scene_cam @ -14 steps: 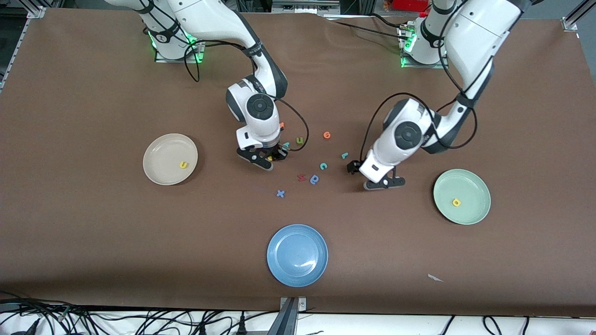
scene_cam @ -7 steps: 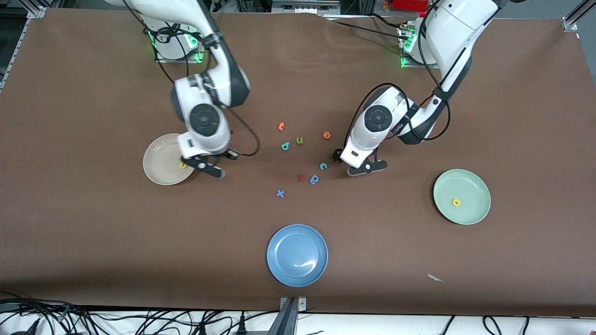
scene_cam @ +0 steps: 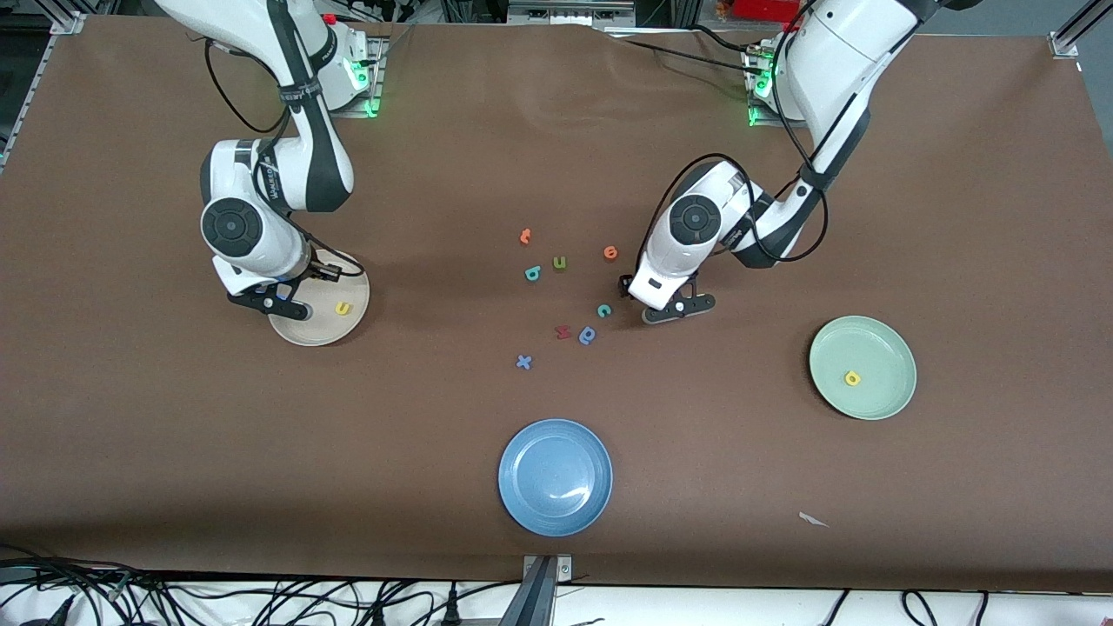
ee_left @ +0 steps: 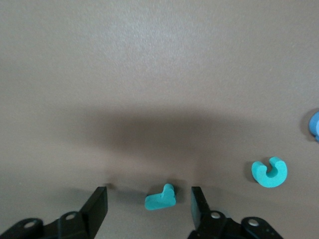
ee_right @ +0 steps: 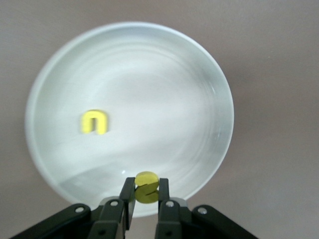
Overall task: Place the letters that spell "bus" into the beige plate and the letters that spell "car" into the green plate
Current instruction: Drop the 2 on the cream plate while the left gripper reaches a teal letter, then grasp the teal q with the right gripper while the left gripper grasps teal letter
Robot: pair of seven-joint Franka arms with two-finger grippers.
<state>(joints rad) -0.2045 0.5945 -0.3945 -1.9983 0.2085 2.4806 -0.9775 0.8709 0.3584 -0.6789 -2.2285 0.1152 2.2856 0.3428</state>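
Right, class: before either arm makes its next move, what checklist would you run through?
1. yellow s clamped in the right gripper fingers: ok.
2. It hangs over the beige plate: ok.
3. yellow u in that plate: ok.
4. teal r between the left gripper fingers, not yet touched: ok.
5. teal b in the beige plate: not ok, it lies on the table.
6. yellow a in the green plate: ok.
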